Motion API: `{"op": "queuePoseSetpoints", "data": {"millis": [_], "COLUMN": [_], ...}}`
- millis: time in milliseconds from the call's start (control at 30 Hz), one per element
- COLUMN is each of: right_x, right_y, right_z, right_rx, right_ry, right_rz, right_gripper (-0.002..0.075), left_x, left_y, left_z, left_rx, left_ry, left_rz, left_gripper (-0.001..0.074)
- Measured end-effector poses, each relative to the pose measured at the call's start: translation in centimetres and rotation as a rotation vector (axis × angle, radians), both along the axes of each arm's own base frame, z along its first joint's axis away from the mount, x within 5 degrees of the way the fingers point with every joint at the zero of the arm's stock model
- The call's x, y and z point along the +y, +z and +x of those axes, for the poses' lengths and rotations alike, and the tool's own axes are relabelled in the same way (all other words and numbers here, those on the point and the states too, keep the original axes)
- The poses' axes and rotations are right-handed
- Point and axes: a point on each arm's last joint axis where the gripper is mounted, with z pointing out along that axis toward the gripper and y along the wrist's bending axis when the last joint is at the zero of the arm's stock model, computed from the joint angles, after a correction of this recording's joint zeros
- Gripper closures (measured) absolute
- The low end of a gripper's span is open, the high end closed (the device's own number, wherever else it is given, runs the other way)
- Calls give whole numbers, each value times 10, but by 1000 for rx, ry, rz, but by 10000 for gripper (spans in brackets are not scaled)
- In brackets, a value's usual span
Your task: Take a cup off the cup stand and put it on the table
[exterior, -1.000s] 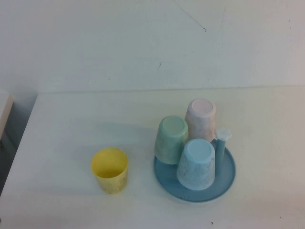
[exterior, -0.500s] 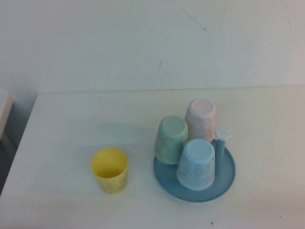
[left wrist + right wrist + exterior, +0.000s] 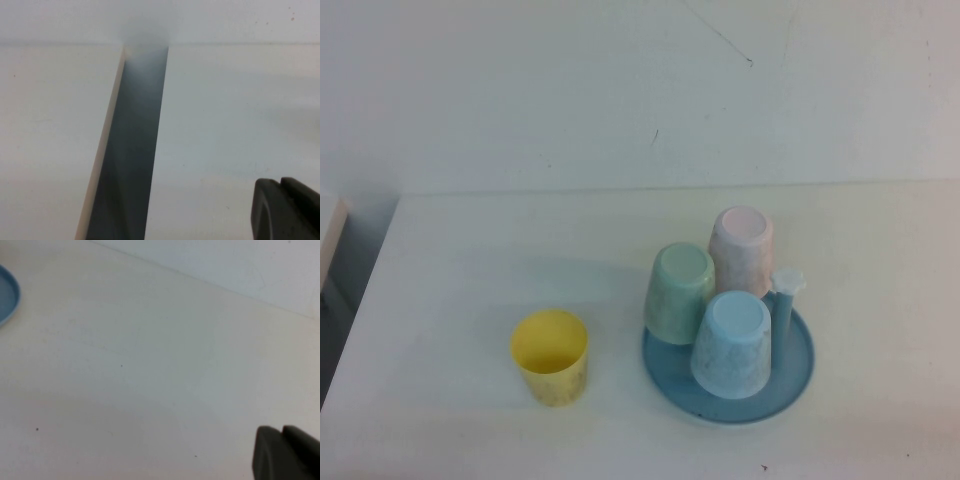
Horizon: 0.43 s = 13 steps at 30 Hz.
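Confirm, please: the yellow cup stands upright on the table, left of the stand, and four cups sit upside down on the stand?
Not four. The high view shows three: the green cup, pink cup and blue cup upside down on the stand. The yellow cup stands upright on the table, left of the stand.

- Neither arm shows in the high view.
- Left claw (image 3: 287,207): only a dark corner of it enters the left wrist view, cut by the picture's edge; finger spacing unreadable.
- Right claw (image 3: 286,452): likewise a dark tip only, cut by the edge.
- Cup stand (image 3: 7,294): far from the right claw, only a blue rim sliver shows in its wrist view.
- The stand's pegs are mostly hidden under upturned cups.
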Motion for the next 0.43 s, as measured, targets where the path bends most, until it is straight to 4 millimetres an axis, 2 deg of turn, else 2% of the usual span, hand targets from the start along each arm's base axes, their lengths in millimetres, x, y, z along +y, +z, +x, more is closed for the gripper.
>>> {"op": "queuePoseSetpoints", "data": {"millis": [433], "right_x": [0], "right_y": [0], "right_z": [0], "right_rx": [0], "right_ry": [0], "right_rz": [0], "right_gripper": [706], "left_x": [0], "left_y": [0], "left_z": [0], "left_rx": [-1], "left_ry": [-1], "left_rz": [-8], "left_gripper": [736]}}
